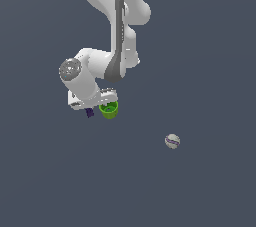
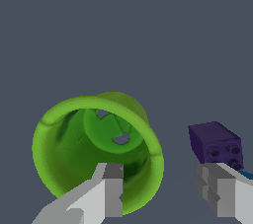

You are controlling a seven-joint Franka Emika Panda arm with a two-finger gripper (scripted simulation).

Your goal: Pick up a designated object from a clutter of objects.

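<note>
The bright green cup (image 1: 109, 110) sits under my hand in the exterior view. In the wrist view the cup (image 2: 74, 154) shows its open mouth and darker inside. My gripper (image 2: 165, 196) is open, low at the cup. One finger (image 2: 112, 193) is inside the cup's mouth and the other finger (image 2: 222, 193) is outside it, with the cup's rim wall between them. The small purple block (image 2: 215, 142) lies just beyond the outer finger, and it also shows in the exterior view (image 1: 89, 113). A sliver of the blue piece (image 2: 246, 174) peeks out beside that finger.
The whitish ball with a purple stripe (image 1: 172, 141) lies apart, toward the exterior view's right and nearer the camera. The arm (image 1: 117, 31) reaches down from the top of that view. The floor is plain dark grey.
</note>
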